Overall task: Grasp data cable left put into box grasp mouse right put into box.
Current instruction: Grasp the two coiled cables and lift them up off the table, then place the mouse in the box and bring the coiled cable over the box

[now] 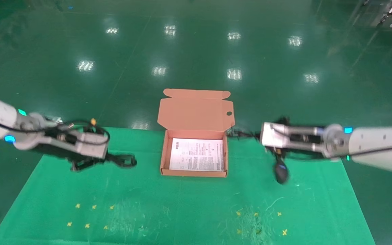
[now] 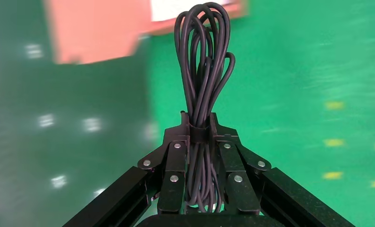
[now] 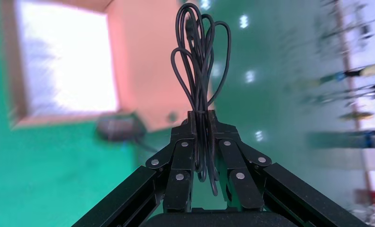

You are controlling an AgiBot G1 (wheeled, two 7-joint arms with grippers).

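- Left gripper [image 2: 199, 124]: one, reaching in from the left over the desk [image 1: 189, 207], its jaws clenched on the data cable [image 2: 202, 71]. In the left wrist view the two jaws pinch the bundle at its band, and the loops stand out beyond the tips.
- Data cable: one black bundle of loops, held off the green surface. In the head view it juts from the left gripper toward the box, well apart from it, with one loop end nearest the box.
- Box [image 1: 194, 112]: one salmon-orange cardboard mailer at the middle of the desk, between the two arms. Its flap lid stands open at the far side, with one small round hole near its right edge. One white printed sheet [image 1: 197, 154] lies flat inside; nothing else shows in it.
- Right gripper [image 3: 202, 120]: one, reaching in from the right at about the height of the box's far edge. Its jaws are clenched on a gathered bunch of thin black cord [image 3: 200, 61], whose loops stick out past the tips.
- Mouse [image 1: 280, 173]: one small black oval with a blue glint on top, hanging below the right gripper by its cord, to the right of the box and near it, above the desk. It does not touch the surface.
- Yellow cross marks [image 1: 90, 215]: two clusters on the near part of the desk, six at the left and about five at the right.
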